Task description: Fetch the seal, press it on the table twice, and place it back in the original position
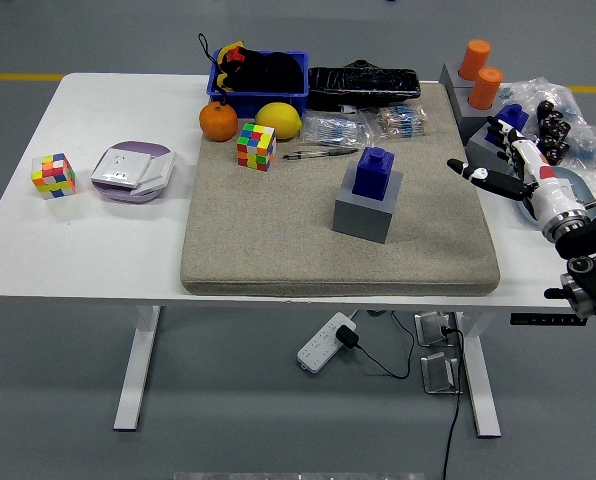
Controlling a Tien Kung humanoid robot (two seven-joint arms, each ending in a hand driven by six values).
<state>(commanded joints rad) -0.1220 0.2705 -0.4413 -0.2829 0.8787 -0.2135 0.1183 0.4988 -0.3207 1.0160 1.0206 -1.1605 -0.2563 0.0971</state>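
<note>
Head view: right hand (496,160) hovers over the mat's (278,250) right edge, fingers spread, gripping nothing. Blue seal (375,172) sits on its grey base (364,214), well left of the hand, untouched. Behind the hand stand two orange seals (481,72) and another blue seal (511,115). Pens (318,153) lie farther left.

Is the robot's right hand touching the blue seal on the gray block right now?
Apart. The head view shows the right hand open near the mat's right edge, with bare mat between it and the blue seal.
</note>
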